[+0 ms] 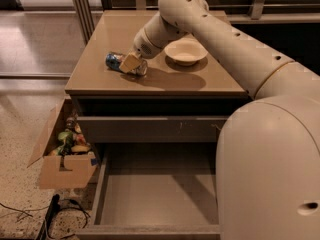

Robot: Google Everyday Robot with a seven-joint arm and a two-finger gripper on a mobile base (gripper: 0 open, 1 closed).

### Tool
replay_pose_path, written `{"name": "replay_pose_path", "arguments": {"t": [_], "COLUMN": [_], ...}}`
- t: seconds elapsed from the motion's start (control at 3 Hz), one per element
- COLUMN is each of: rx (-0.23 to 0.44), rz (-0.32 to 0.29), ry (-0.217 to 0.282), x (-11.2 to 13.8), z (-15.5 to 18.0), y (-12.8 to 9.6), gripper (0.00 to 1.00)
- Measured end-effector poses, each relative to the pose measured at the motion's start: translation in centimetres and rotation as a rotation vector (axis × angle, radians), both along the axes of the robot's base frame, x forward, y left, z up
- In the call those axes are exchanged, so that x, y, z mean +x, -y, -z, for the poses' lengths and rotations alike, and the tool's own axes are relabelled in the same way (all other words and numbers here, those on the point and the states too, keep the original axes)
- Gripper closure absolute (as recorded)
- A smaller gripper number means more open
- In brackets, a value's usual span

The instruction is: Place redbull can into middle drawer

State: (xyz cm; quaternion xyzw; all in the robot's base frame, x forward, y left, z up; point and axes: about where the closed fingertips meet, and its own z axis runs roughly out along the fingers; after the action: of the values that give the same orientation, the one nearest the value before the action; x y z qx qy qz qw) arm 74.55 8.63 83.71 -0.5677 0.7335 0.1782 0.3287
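The gripper [131, 64], its hold impossible to tell, meets the redbull can [114, 61] lying toward the wooden bench's [115, 34] front-left corner, with a cream bowl [186, 51] behind, the middle drawer [150, 199] open below, and a cardboard box [62, 171] on the speckled floor [20, 134].

A brown cabinet [95, 81] fills the centre, with the gripper [131, 63] over its top. Pale glossy floor [35, 39] lies upper left behind a metal post [82, 6]. Speckled floor [17, 149] at lower left carries an open cardboard box [65, 173] and black cables [55, 211]. The upper right is dark.
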Motion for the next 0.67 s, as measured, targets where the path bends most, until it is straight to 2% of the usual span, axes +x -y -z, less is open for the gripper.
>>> {"name": "replay_pose_path", "arguments": {"t": [0.33,0.67], "rx": [0.000,-0.003], "rz": [0.000,0.003], "ry": [0.000,0.006], "x": [0.00,-0.48], "z": [0.01,-0.45], "y": [-0.01,-0.13], "gripper": [1.00,1.00]}}
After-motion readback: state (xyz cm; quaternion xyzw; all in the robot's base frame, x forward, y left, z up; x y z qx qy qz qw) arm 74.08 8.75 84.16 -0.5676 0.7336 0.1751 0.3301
